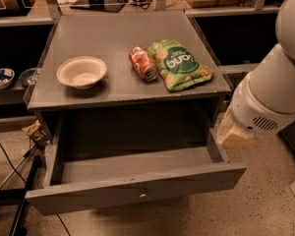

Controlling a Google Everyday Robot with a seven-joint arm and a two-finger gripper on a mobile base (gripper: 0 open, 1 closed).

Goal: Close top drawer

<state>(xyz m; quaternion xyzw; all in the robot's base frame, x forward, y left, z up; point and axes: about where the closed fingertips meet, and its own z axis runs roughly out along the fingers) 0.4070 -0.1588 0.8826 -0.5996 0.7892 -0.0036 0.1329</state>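
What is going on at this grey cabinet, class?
A robot arm is at a grey cabinet whose top drawer is pulled well out and looks empty. Its end effector sits beside the drawer's side wall on the picture's right, near the cabinet end. A white bowl, a tipped red can and a green snack bag lie on top. The drawer is not yet closed.

Speckled floor (pixel 265 200) — dim, dark shelving (pixel 236 12) behind.
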